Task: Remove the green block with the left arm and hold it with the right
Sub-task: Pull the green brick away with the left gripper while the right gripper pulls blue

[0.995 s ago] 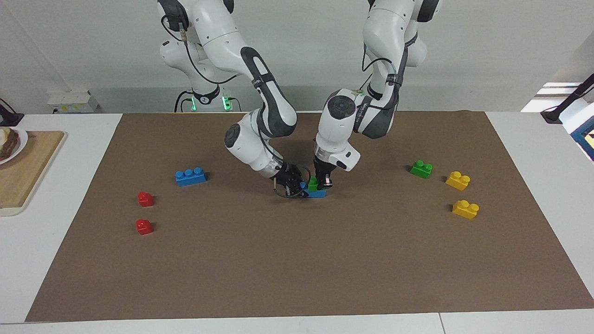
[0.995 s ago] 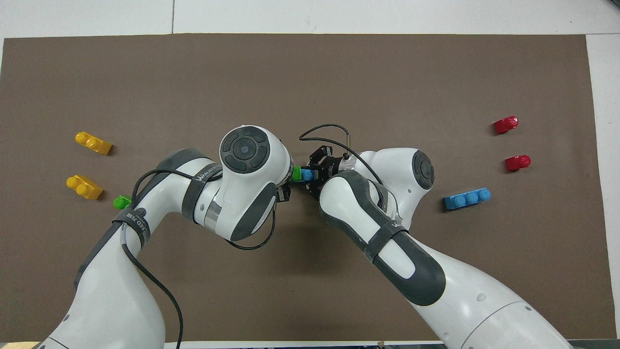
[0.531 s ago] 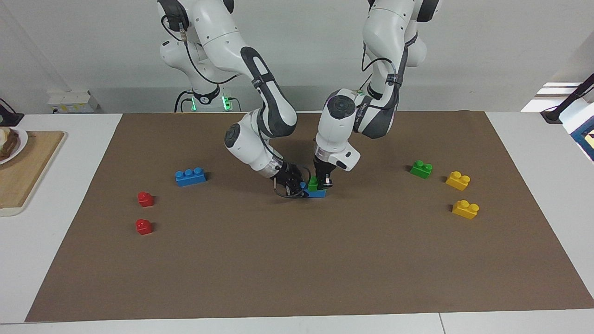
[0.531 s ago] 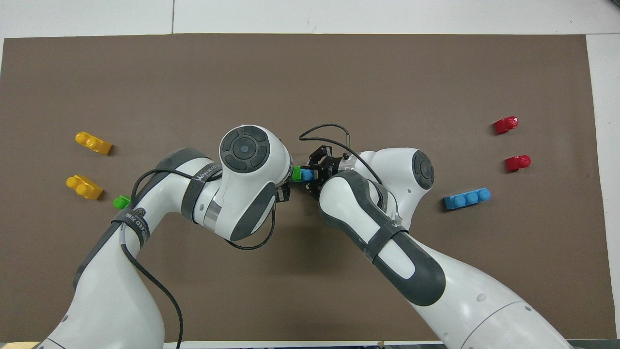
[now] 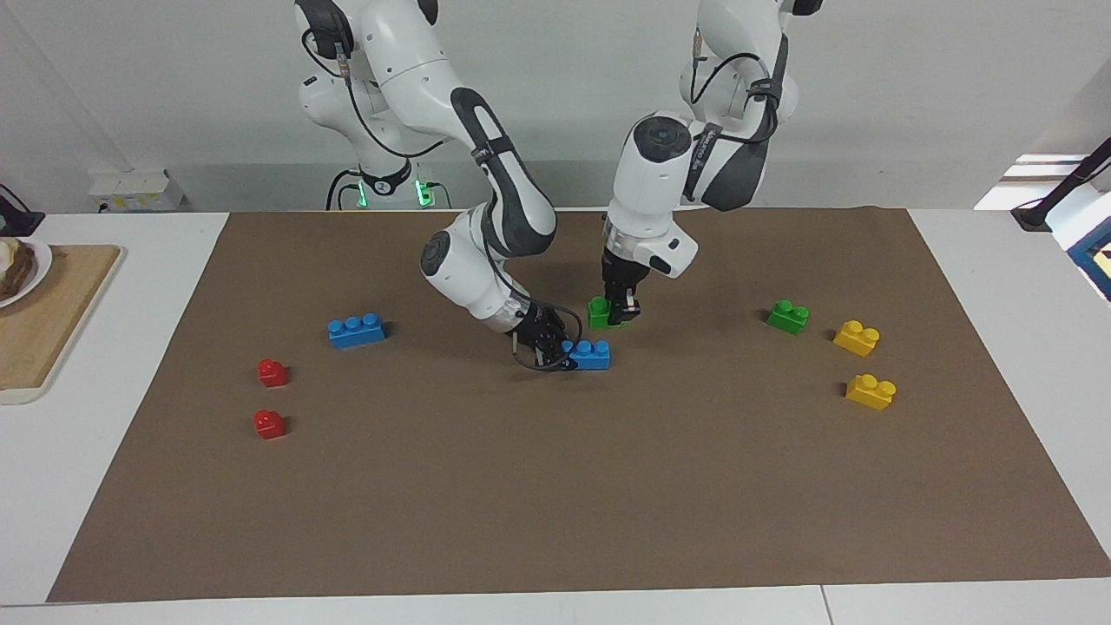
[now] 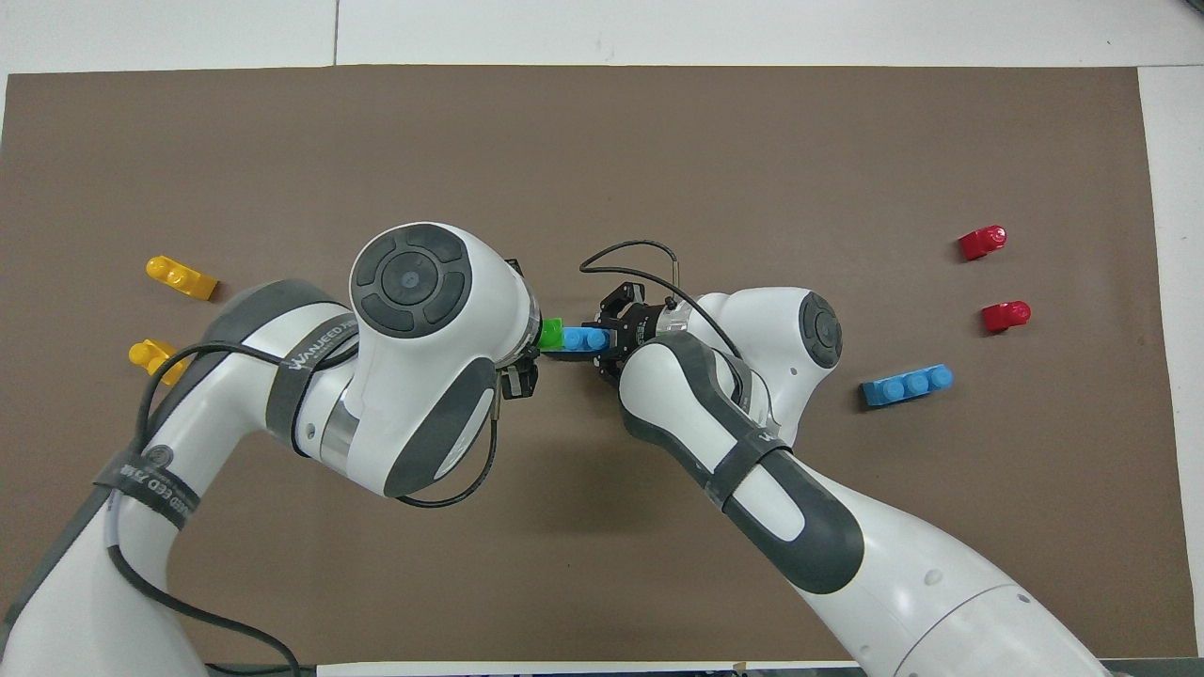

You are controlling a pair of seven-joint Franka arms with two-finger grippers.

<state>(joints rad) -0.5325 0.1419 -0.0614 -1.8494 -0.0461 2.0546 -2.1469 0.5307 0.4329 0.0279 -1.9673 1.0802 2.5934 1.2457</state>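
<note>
- We see a brown mat (image 5: 555,486) spread over a white table (image 5: 130,451), with a pale wall at the robots' end.
- A cutting board (image 5: 43,321) lies off the mat at the right arm's end.
- Loose on the mat we count two red bricks (image 5: 272,372), a blue brick (image 5: 356,331), two yellow bricks (image 5: 857,338) and a second green brick (image 5: 787,317).
- The left gripper (image 5: 621,312) is clamped on the green block (image 5: 598,312), which hangs in the air just over the mat's middle, clear of the blue base brick (image 5: 588,354).
- The right gripper (image 5: 547,345) is closed on that base brick's end, pinning it to the mat.
</note>
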